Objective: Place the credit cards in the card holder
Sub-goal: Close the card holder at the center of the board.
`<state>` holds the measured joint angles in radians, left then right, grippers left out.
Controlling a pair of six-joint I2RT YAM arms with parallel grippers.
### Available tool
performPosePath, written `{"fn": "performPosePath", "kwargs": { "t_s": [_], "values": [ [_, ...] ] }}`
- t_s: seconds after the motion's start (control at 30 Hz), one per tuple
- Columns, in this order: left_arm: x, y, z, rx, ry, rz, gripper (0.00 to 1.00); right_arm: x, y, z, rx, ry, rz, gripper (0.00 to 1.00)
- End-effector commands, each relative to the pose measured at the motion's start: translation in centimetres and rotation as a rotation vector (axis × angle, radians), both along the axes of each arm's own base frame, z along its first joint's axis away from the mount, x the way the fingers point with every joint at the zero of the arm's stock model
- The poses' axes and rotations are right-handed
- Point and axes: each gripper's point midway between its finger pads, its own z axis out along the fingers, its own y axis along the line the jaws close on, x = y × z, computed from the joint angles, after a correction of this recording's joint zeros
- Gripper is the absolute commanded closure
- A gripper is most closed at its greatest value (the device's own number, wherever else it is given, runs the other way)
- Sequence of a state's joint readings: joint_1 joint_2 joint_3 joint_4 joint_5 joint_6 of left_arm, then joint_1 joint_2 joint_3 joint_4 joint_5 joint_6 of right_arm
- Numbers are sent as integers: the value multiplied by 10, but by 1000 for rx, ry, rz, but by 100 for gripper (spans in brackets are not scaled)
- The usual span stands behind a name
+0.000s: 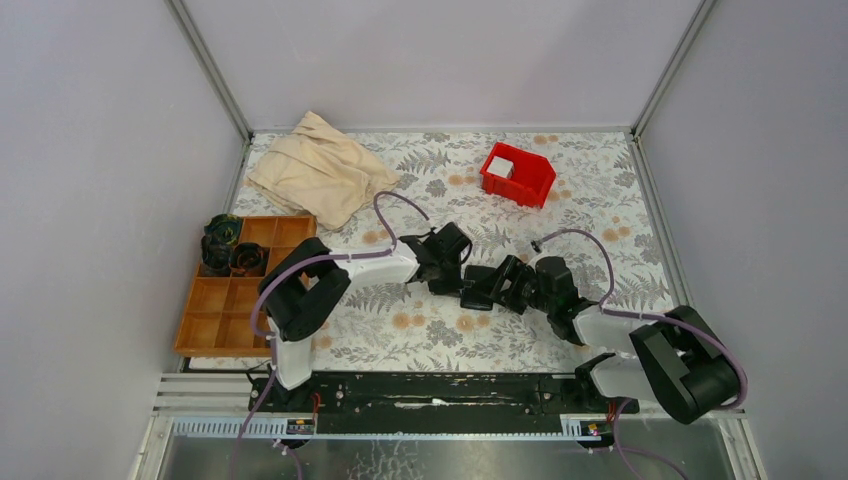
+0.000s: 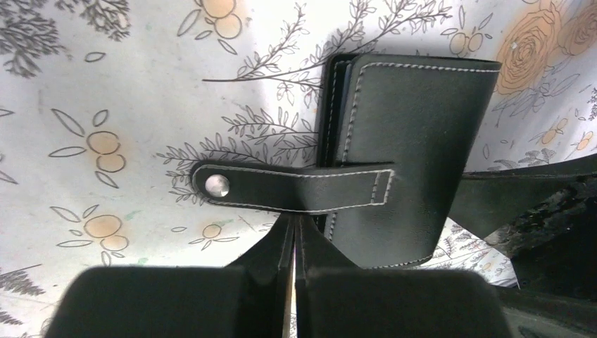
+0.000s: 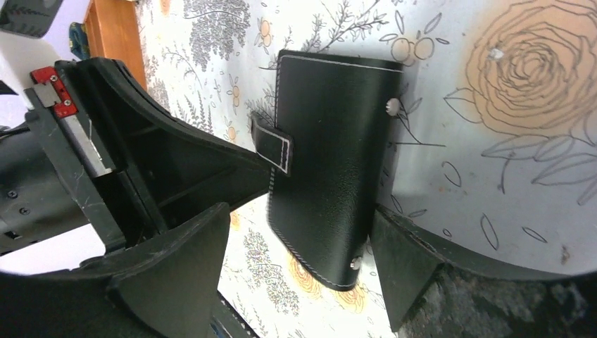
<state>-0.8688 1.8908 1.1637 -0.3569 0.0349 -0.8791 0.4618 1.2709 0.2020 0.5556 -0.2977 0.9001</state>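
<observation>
The card holder, a black stitched wallet, rests on the flowered cloth at mid-table. Its clasp tab with a metal snap sticks out sideways, undone. My left gripper is shut at the lower edge of that tab. My right gripper stands open, its fingers either side of the wallet's lower end. A small white rectangle, possibly one of the credit cards, lies in the red bin. No card shows in either wrist view.
The red bin sits at the back right. A crumpled beige cloth lies at the back left. A brown compartment tray along the left edge holds dark round things in its far cells.
</observation>
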Motion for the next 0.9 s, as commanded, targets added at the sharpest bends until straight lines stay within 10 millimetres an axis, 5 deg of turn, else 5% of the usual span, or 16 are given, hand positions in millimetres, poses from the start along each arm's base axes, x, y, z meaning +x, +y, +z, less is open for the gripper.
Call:
{"fn": "performPosePath", "kwargs": {
  "t_s": [0.0,0.57,0.77,0.87],
  "values": [
    [-10,26,-30,101,46,12,99,-67,-41,-79,-206,312,-4,20],
    [-11,23,-43,112,77,-15,99,-56,-31,-85,-191,317,15,28],
    [-12,28,-48,122,87,-14,99,-54,-27,-86,-171,317,19,44],
    [-11,30,-50,123,88,-10,99,-53,-26,-85,-170,314,20,61]
  ]
}}
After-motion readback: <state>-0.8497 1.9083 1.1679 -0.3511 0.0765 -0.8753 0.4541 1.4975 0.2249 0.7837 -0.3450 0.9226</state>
